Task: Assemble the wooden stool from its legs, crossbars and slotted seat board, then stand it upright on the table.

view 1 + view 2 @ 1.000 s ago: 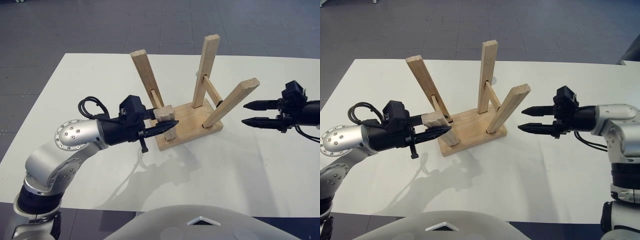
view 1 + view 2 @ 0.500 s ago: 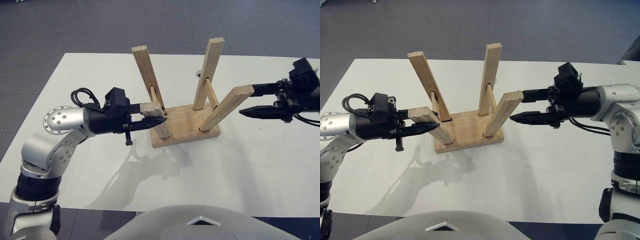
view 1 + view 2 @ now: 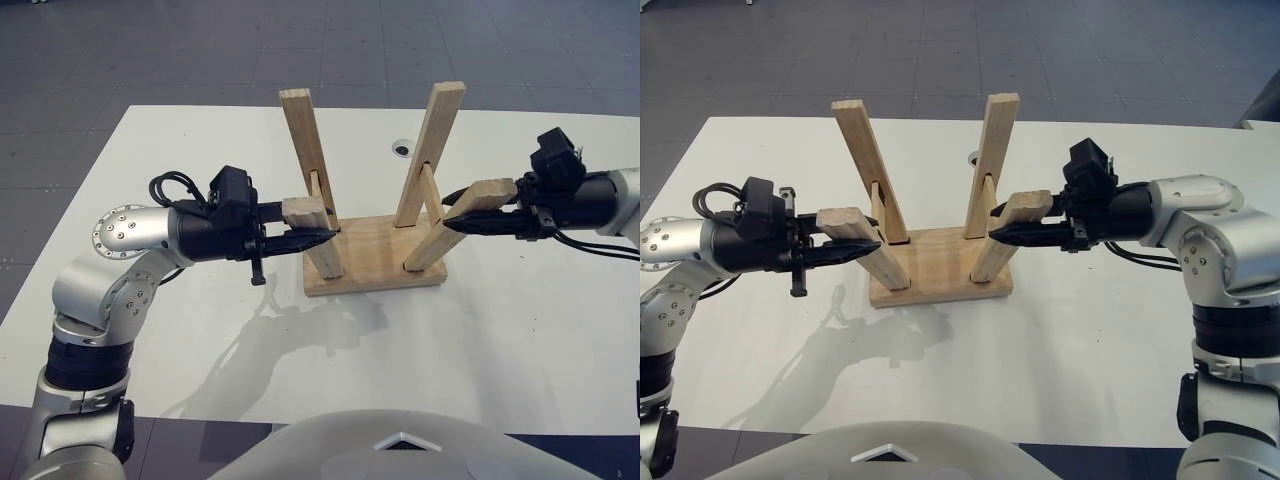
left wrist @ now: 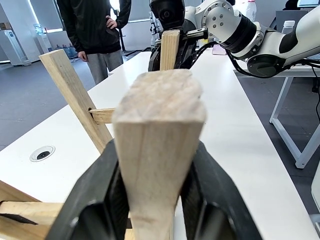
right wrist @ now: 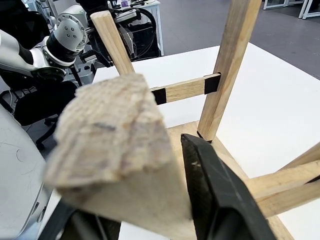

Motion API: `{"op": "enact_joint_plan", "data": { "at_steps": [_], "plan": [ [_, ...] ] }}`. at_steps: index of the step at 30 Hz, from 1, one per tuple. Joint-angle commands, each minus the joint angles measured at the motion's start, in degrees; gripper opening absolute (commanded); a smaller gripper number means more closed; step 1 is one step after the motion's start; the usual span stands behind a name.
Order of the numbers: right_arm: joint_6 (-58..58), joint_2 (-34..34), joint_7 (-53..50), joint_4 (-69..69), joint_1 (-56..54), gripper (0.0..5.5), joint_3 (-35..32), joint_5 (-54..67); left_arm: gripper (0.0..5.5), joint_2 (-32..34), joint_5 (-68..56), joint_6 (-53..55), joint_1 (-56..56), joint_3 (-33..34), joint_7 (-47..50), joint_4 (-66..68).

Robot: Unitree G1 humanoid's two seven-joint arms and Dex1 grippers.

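Fingers (image 4: 97, 200) of the left gripper (image 3: 318, 228) are clamping the near-left leg (image 3: 326, 258); the right gripper (image 3: 455, 212) is clamping the near-right leg (image 3: 425, 250). The stool (image 3: 375, 250) is sitting inverted, midway between the table (image 3: 200, 140) side edges. Uneven pulling is likely risking unseated legs.

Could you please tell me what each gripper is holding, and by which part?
Left gripper: top end of the near-left leg. Right gripper: top end of the near-right leg.

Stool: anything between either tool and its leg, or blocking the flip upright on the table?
Nothing visible does. The left tool is shut on the near left leg, the right tool on the near right leg. The stool rests upside down on the table; behind it there is just a flush cable hole.
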Motion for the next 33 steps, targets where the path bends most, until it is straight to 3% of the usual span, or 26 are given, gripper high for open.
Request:
{"op": "enact_joint_plan", "data": {
  "at_steps": [1, 5, 12, 19, 26, 33],
  "plan": [
    [6.22, -0.36, 0.54, -1.11, -0.52, 1.52, 0.50, 4.72, 1.29, -0.63, -1.05, 0.75, -1.50, 0.30, -0.77, 0.75],
    [14.61, -0.31, -1.63, -2.39, -0.26, 1.52, -1.38, 10.87, 1.29, -0.33, -4.19, 4.99, -2.26, 1.27, 0.48, 1.34],
    [35.21, 2.37, -9.17, 2.55, -5.03, 1.52, -5.08, 25.38, 1.29, 1.97, -18.55, 21.65, -5.21, 4.48, 2.56, 4.13],
    [43.36, 6.91, -15.53, 14.06, -9.45, 1.52, -6.04, 27.23, 1.29, 2.06, -16.18, 23.82, -8.60, 2.38, 1.38, 9.95],
    [44.85, 9.07, -15.71, 29.33, -16.87, 1.52, -0.85, 21.36, 1.29, 0.27, -9.52, 20.94, -19.14, -2.91, -3.12, 27.15],
    [31.76, 10.09, -3.44, 47.66, -27.13, 1.52, 12.95, 6.70, 1.29, -3.15, -5.79, 20.60, -26.14, -5.78, -6.96, 42.96]
  ]
}}
